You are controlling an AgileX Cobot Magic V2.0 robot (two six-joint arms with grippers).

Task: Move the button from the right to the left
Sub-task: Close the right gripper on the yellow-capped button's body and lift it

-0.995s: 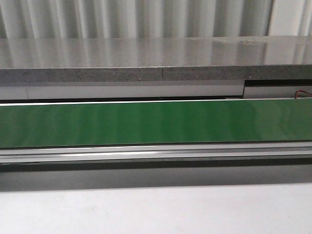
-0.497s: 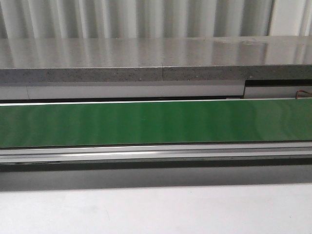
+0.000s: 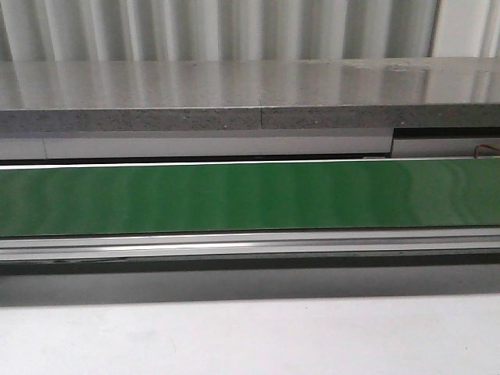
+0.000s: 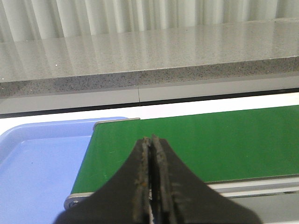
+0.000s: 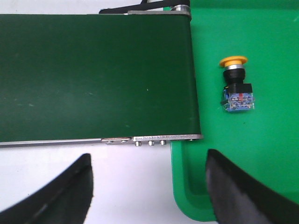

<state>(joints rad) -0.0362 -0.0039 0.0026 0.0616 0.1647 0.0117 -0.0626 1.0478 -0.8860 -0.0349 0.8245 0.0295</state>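
Note:
The button (image 5: 236,85) has a yellow cap and a black and blue body. It lies on its side in the green tray (image 5: 271,154), seen only in the right wrist view. My right gripper (image 5: 148,161) is open and empty, over the white table edge and the tray's corner, apart from the button. My left gripper (image 4: 152,142) is shut and empty above the left end of the green conveyor belt (image 4: 196,144). Neither gripper shows in the front view.
A blue tray (image 4: 37,158) sits beside the belt's left end. The green belt (image 3: 250,195) runs across the front view, with a grey stone ledge (image 3: 250,98) behind it. The belt's right end roller frame (image 5: 154,138) borders the green tray.

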